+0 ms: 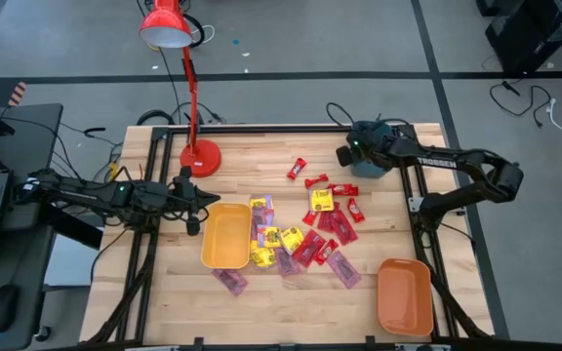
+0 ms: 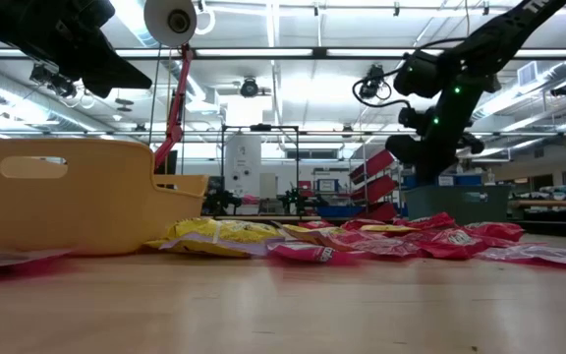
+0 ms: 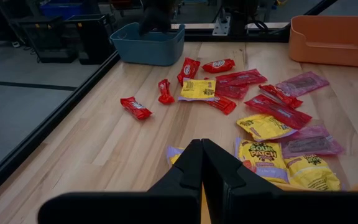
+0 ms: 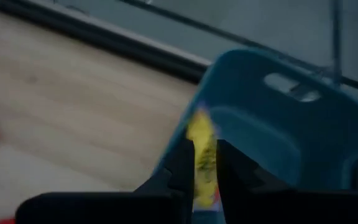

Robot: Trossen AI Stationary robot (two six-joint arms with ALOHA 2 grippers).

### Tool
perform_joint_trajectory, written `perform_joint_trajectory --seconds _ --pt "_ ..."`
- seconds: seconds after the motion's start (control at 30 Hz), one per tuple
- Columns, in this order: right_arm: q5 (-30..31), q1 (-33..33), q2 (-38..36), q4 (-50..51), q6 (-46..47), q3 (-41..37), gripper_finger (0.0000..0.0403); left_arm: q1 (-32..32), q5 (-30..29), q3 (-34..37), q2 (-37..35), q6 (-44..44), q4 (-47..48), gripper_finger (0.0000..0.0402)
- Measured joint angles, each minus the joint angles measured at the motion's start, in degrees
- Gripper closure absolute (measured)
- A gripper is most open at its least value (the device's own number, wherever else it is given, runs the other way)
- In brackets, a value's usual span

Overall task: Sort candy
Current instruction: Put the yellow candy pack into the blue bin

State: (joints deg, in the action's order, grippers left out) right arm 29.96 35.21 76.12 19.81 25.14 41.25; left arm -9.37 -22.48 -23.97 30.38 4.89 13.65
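Candy lay scattered across the middle of the wooden table, with red, yellow and pinkish-purple packets mixed together.

At the left, the left gripper hung over the table just left of the yellow tray, its fingers pressed together with nothing between them. The yellow tray stood at the left edge of the candy pile, and several yellow packets lay against its right side. One pinkish-purple packet lay alone near the tray's near corner. A red lamp stood on the far left part of the table, its base just beyond the left gripper.

Toward the middle, two red sweets lay apart from the rest on the far side. Red and purple packets spread to the right of the yellow ones.

At the right, the right gripper hovered at the teal tray on the far right part of the table. Its fingers were clamped on a yellow packet, held at the tray's rim. In the low view the right arm hung above the candy. An orange tray sat at the near right corner, well apart from the pile.
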Motion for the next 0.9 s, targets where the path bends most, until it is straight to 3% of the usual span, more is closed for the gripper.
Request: perform_joint_trajectory --seconds 0.13,0.3,0.53,0.9 --pt "0.0 1.0 -0.7 0.3 0.7 0.0 0.0369 0.0 0.0 0.0 0.0 0.0 0.0 0.0394" --pt "-4.6 3.3 -0.4 2.2 1.0 0.0 0.0399 0.0 0.0 0.0 0.0 0.0 -0.2 0.0394" --pt "-11.8 6.1 -0.4 3.0 2.4 0.0 0.0402 0.0 0.0 0.0 0.0 0.0 -0.4 0.0394" --pt "-16.0 6.6 -0.3 3.1 1.6 0.0 0.0403 0.0 0.0 0.0 0.0 0.0 -0.5 0.0394"
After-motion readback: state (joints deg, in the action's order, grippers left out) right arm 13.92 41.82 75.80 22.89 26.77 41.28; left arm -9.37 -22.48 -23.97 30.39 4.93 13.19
